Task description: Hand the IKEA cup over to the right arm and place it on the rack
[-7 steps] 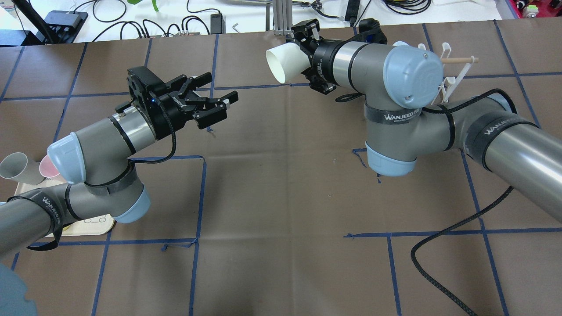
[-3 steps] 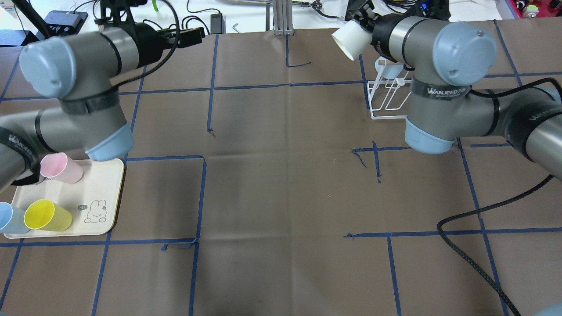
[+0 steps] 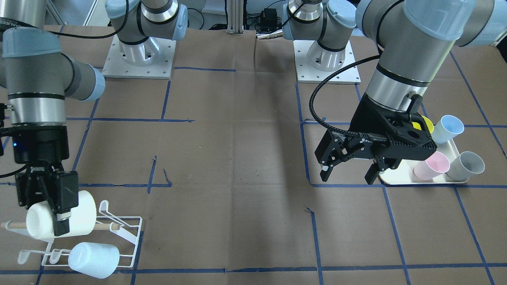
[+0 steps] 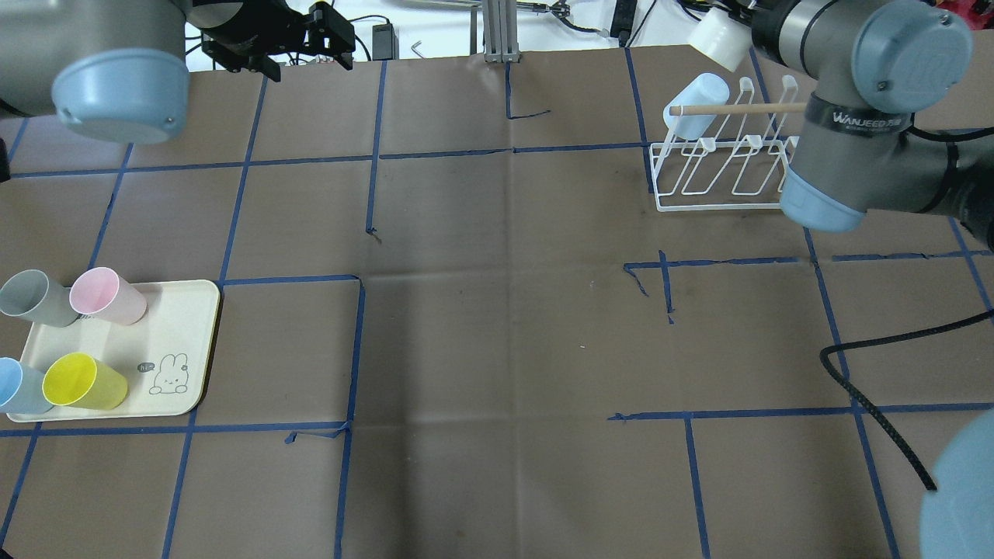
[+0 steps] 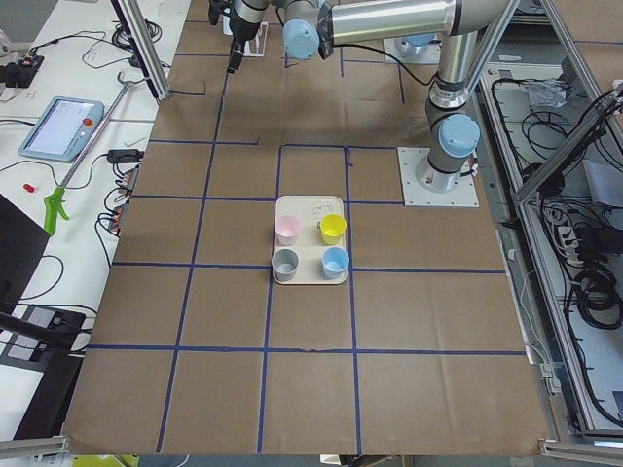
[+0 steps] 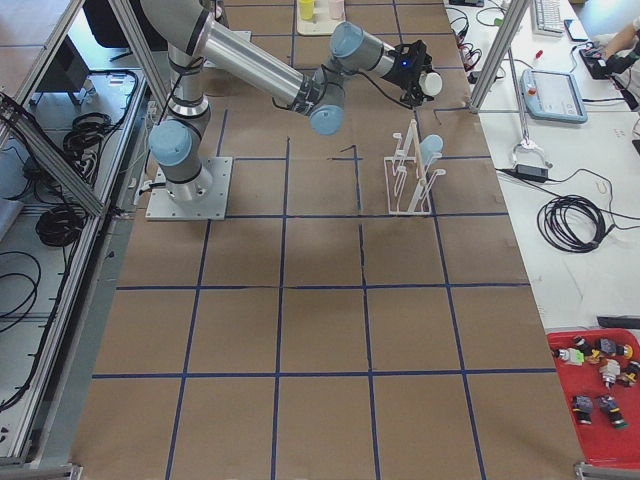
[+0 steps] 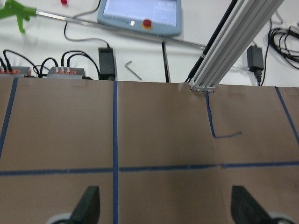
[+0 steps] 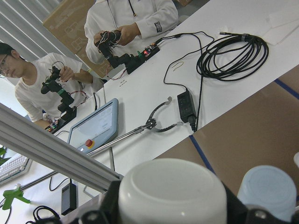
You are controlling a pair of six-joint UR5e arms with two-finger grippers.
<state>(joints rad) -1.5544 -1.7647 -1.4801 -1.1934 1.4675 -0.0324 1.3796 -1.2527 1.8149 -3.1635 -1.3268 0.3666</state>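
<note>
My right gripper is shut on a white cup and holds it on its side in the air, well above the rack. The cup does not touch the white wire rack. In the overhead view the cup is at the far edge, behind the rack. The right wrist view shows the cup's base. My left gripper is open and empty, above the table beside the tray; it also shows in the overhead view and the left wrist view.
A light-blue cup sits on the rack's left end. A cream tray at front left holds pink, grey, yellow and blue cups. Operators and cables lie beyond the far edge.
My right gripper has carried the white cup to the right and farther back, over the rack. My left arm has swung away toward the far left, still open.
</note>
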